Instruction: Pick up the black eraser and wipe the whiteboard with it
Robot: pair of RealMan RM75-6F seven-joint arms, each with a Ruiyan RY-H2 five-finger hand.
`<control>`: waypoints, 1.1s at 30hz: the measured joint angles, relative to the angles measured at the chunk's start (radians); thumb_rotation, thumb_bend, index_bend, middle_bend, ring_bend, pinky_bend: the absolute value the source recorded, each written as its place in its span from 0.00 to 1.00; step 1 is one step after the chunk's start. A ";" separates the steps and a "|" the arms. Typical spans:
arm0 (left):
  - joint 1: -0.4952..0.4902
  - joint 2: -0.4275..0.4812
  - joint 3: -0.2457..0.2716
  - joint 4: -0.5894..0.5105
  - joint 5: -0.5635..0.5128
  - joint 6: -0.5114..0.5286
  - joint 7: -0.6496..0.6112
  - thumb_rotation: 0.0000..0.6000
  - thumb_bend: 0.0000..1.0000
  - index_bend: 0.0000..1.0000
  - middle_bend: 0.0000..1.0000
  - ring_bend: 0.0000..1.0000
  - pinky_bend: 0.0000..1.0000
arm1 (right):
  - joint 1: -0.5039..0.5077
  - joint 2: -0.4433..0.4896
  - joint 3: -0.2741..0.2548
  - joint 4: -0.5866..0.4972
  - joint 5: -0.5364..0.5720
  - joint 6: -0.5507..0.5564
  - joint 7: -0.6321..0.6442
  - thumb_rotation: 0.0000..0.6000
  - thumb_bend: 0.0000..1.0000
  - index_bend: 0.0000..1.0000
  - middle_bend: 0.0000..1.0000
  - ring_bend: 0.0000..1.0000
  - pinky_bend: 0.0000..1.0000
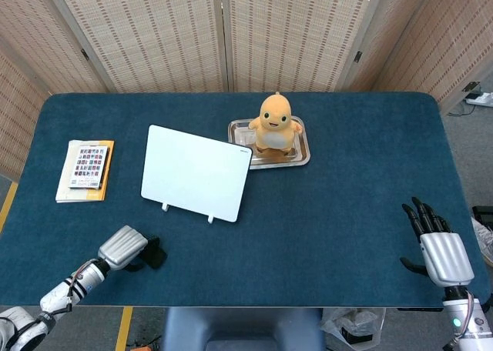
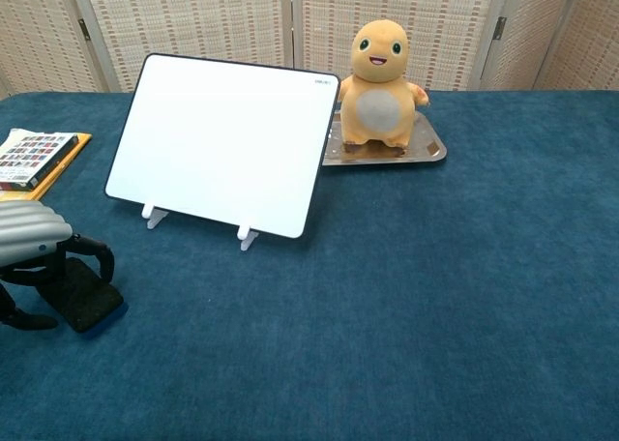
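The black eraser (image 2: 89,303) lies flat on the blue table near the front left edge. My left hand (image 2: 34,252) is lowered over it, fingers arched across its far side and thumb on its near side, with no firm grip showing. From the head view, the left hand (image 1: 125,246) covers most of the eraser (image 1: 156,253). The whiteboard (image 1: 196,172) stands propped on two small feet behind it, its face (image 2: 222,141) blank. My right hand (image 1: 437,251) rests open at the front right edge, holding nothing.
A silver tray (image 1: 299,157) carrying an orange plush toy (image 1: 276,122) sits behind the whiteboard to the right. A booklet on a yellow pad (image 1: 86,169) lies at the left. Bare blue cloth (image 1: 347,205) spans the middle and right.
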 measured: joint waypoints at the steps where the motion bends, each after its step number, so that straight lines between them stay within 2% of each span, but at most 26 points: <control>1: -0.001 -0.002 0.001 0.003 0.000 0.003 -0.003 1.00 0.25 0.43 1.00 1.00 1.00 | 0.000 0.000 0.000 0.000 0.000 0.000 0.000 1.00 0.15 0.00 0.00 0.06 0.20; 9: -0.006 -0.016 0.007 0.030 -0.002 0.019 -0.024 1.00 0.25 0.54 1.00 1.00 1.00 | 0.000 -0.001 0.000 -0.001 0.001 -0.001 -0.006 1.00 0.15 0.00 0.00 0.06 0.20; 18: 0.011 -0.003 -0.003 0.010 0.006 0.111 0.008 1.00 0.25 0.58 1.00 1.00 1.00 | -0.002 -0.002 -0.002 -0.002 -0.005 0.006 -0.003 1.00 0.15 0.00 0.00 0.06 0.20; 26: 0.066 -0.003 -0.087 -0.051 -0.023 0.309 0.119 1.00 0.25 0.58 1.00 1.00 1.00 | -0.009 0.005 -0.007 0.000 -0.024 0.022 0.022 1.00 0.15 0.00 0.00 0.06 0.20; 30: 0.090 -0.064 -0.151 -0.044 -0.039 0.424 0.178 1.00 0.25 0.57 1.00 1.00 1.00 | -0.013 0.010 -0.007 0.002 -0.030 0.033 0.040 1.00 0.15 0.00 0.00 0.06 0.21; 33: 0.092 -0.135 -0.194 -0.011 -0.056 0.458 0.205 1.00 0.25 0.57 1.00 1.00 1.00 | -0.016 0.015 -0.007 0.004 -0.034 0.039 0.053 1.00 0.15 0.00 0.00 0.06 0.21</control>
